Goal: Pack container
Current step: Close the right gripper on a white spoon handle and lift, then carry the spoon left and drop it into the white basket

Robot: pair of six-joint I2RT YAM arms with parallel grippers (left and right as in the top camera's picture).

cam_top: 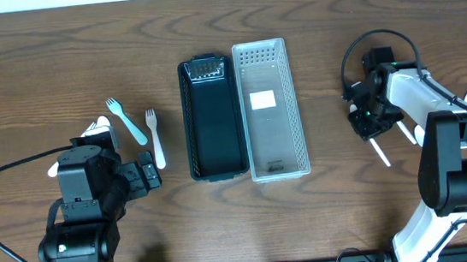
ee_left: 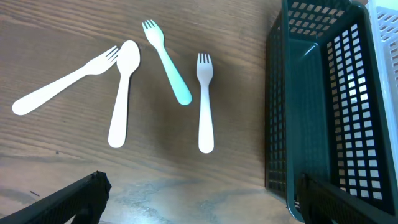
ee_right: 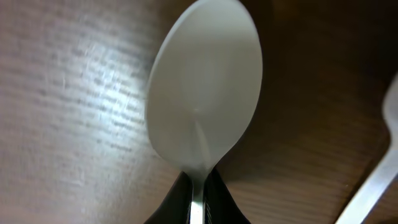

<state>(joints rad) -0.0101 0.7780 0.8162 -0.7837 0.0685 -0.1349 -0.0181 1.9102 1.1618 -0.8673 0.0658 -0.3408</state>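
Gripping white spoon (ee_right: 202,87) at its neck, right end effector (ee_right: 198,193) pinched closed, well right of black basket (cam_top: 213,120), close to surface (cam_top: 38,64). Left end effector (ee_left: 199,199) wide open, empty, above forks (ee_left: 205,99). Risk: the thin pinch lets the spoon swivel or drop in transit.

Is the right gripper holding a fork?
No, the right gripper is shut on a white spoon, its neck pinched between the jaws.
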